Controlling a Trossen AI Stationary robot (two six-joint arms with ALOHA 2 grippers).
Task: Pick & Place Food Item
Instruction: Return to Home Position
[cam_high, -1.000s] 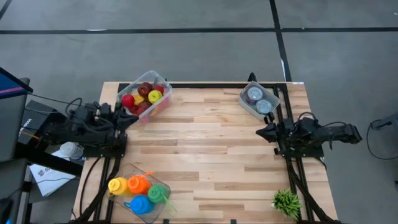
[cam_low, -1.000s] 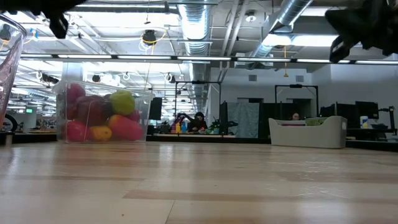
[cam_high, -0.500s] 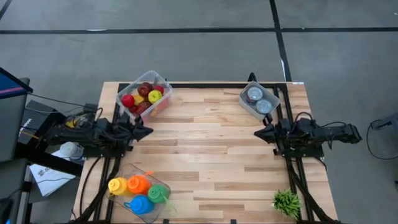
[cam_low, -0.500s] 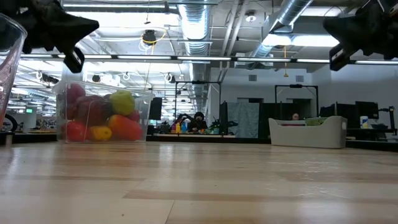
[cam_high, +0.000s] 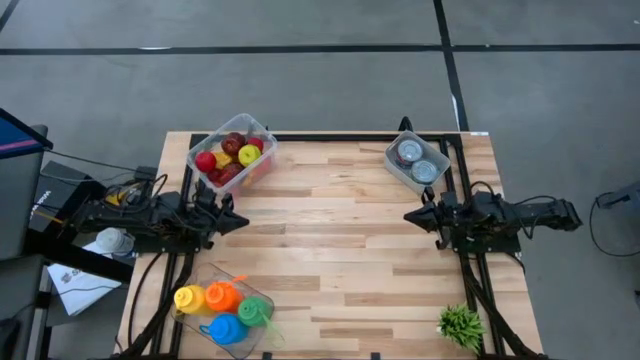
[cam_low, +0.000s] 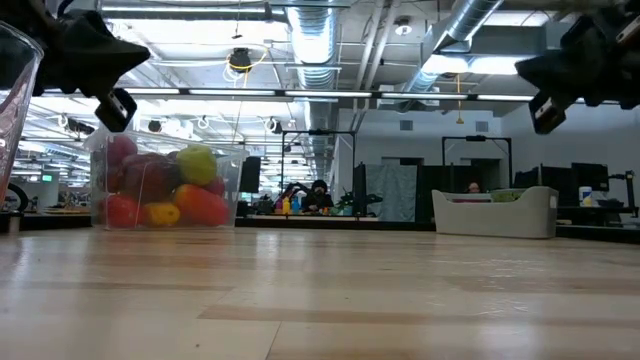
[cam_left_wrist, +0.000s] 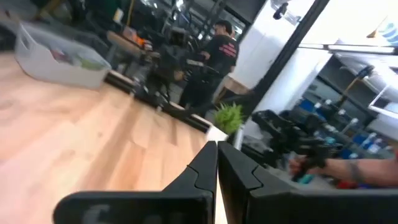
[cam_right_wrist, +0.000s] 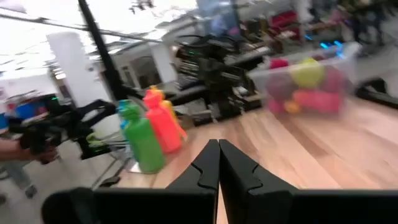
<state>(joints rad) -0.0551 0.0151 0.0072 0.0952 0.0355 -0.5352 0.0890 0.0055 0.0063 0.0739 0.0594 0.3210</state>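
Observation:
A clear bin of plastic fruit (cam_high: 232, 153) stands on the table at its far left; it also shows in the low view (cam_low: 165, 185) and the right wrist view (cam_right_wrist: 308, 87). My left gripper (cam_high: 243, 222) is shut and holds nothing. It hangs level over the table's left side, nearer than the bin, pointing toward the table's middle (cam_low: 140, 55) (cam_left_wrist: 216, 148). My right gripper (cam_high: 407, 215) is shut and holds nothing. It hangs level over the right side, pointing left (cam_low: 522, 68) (cam_right_wrist: 219, 144).
A white tray with cans (cam_high: 417, 163) stands at the far right. A clear bin of coloured bottles (cam_high: 225, 305) stands at the near left, and a small green plant (cam_high: 460, 325) at the near right corner. Bare wood lies between the grippers. A person's hand (cam_left_wrist: 336, 168) shows beyond the table.
My left gripper has come down and away from the fruit bin, toward the table's near edge and middle, rolling somewhat as it went level. It has stayed shut and holds nothing. My right gripper has tipped a little toward level and stayed shut.

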